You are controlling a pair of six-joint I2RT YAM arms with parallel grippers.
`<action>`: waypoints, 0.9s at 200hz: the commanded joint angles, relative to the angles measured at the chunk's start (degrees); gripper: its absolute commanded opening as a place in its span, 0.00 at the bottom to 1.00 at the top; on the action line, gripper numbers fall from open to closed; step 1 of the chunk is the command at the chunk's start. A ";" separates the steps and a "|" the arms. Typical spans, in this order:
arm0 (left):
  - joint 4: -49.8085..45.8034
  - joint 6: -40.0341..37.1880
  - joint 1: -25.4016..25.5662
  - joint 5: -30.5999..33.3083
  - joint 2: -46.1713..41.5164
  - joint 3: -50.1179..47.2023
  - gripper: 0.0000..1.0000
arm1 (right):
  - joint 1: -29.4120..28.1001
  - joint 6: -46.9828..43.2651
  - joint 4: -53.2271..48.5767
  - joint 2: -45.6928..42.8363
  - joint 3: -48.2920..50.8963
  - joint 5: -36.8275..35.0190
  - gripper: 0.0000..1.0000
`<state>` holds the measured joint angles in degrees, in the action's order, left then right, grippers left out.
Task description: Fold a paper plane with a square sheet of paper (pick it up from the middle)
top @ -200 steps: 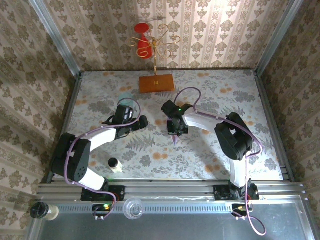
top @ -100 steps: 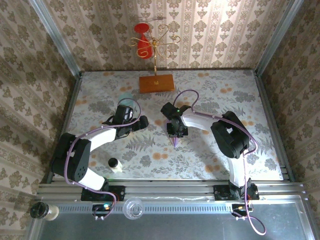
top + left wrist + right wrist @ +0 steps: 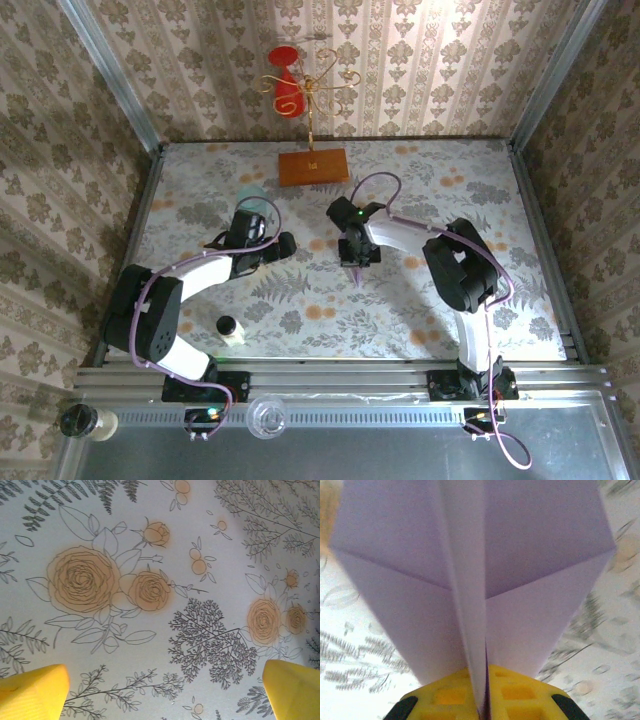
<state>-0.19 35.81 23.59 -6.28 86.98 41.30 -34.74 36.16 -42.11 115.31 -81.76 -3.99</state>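
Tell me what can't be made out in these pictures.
Right wrist view: the paper plane runs off the top edge.
Top view: the right gripper covers all but its lilac tip.
Top view: the mark on the wooden board is too small to read.
Left wrist view: the left gripper has its fingers cut by the bottom edge.

We see the paper plane (image 3: 535,590), pale lilac, creased lengthwise with both wings spread, its centre fold pinched in the right gripper (image 3: 485,702).
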 commanded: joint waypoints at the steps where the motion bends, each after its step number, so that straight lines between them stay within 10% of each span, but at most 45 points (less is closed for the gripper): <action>1: -1.56 -1.74 -0.83 0.48 -1.83 1.48 1.00 | 3.50 -2.68 -0.70 -0.89 -3.15 -2.44 0.11; 180: -2.63 -2.33 -0.94 -1.50 -0.42 3.35 1.00 | 11.82 -16.06 -8.78 18.94 -27.48 0.03 0.25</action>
<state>-1.37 34.63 22.83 -6.87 86.72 43.51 -23.11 21.56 -46.89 132.79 -108.07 -1.85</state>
